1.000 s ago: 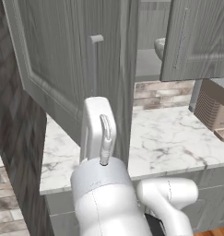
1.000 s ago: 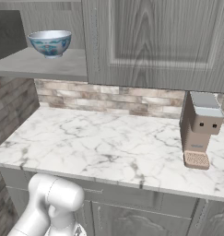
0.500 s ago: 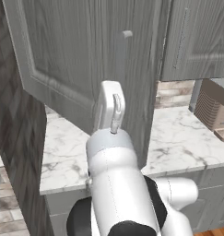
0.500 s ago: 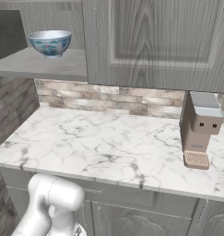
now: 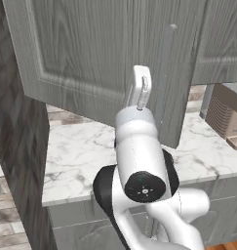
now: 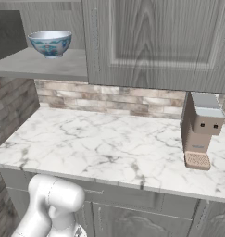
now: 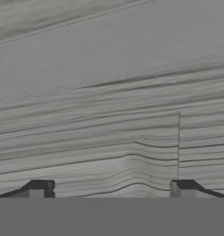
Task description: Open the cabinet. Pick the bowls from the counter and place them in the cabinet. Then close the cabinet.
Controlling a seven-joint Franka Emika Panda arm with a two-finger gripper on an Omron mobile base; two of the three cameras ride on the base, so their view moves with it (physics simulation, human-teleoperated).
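Note:
The cabinet's left door [image 5: 90, 49] stands partly swung, its grey wood-grain panel spanning the top of the left base view, with its slim bar handle [image 5: 164, 73] near the free edge. My hand [image 5: 140, 90] is up against the door's face. In the hand view my gripper [image 7: 111, 189] is open, its fingertips [image 7: 39, 186] wide apart with only the door's wood grain [image 7: 109, 92] close in front. A light blue bowl [image 6: 50, 43] sits on the cabinet's grey shelf [image 6: 35, 65]. The right door [image 6: 160, 41] is shut. The white marble counter [image 6: 109, 143] lies below.
A grey-brown coffee machine [image 6: 202, 132] stands at the counter's right end, also seen as a coffee machine [image 5: 227, 114] from the left. The brick backsplash [image 6: 109, 99] runs behind the counter. A dark wall [image 5: 12, 146] borders the counter's left side.
The left door has swung further toward shut and now hides the shelf in the left base view. My arm has moved forward and right with it. The gripper stays open.

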